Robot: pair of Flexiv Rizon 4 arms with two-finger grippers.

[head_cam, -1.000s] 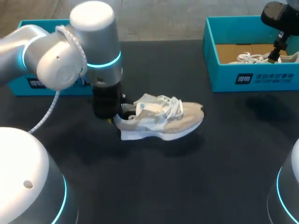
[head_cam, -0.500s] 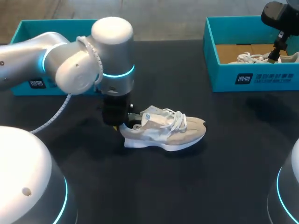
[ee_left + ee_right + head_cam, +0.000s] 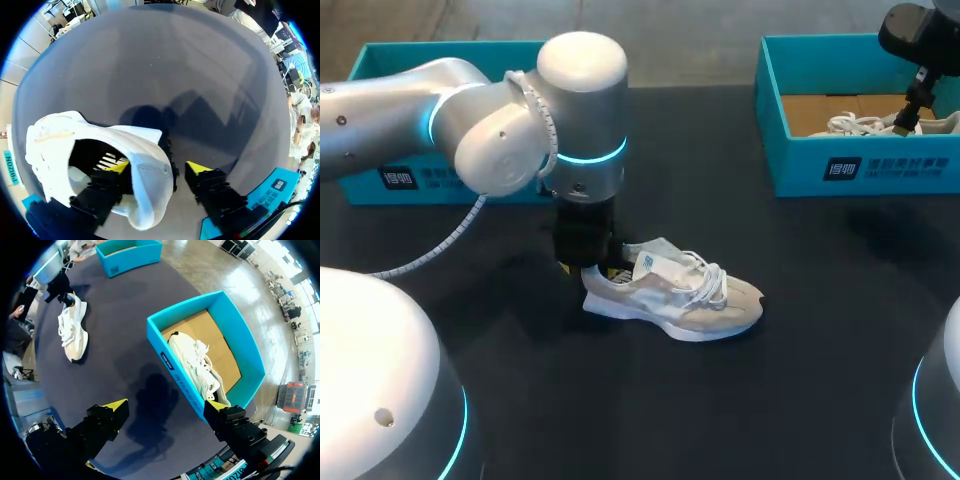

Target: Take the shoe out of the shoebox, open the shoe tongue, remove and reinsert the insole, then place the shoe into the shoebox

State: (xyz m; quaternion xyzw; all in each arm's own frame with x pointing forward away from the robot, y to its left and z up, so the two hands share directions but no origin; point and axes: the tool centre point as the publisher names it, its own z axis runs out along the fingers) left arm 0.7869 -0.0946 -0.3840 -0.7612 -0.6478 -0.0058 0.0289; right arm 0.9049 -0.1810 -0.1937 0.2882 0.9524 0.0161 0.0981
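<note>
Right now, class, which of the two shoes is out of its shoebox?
The shoe on the black table, its heel at the left gripper. The other shoe lies inside the teal shoebox at the table's right.

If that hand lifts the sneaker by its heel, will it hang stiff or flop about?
The sneaker looks light and soft-sided, so the heel wall that the left hand straddles would probably buckle a little. Its thick sole should keep it from folding. The loose laces would likely dangle.
</note>
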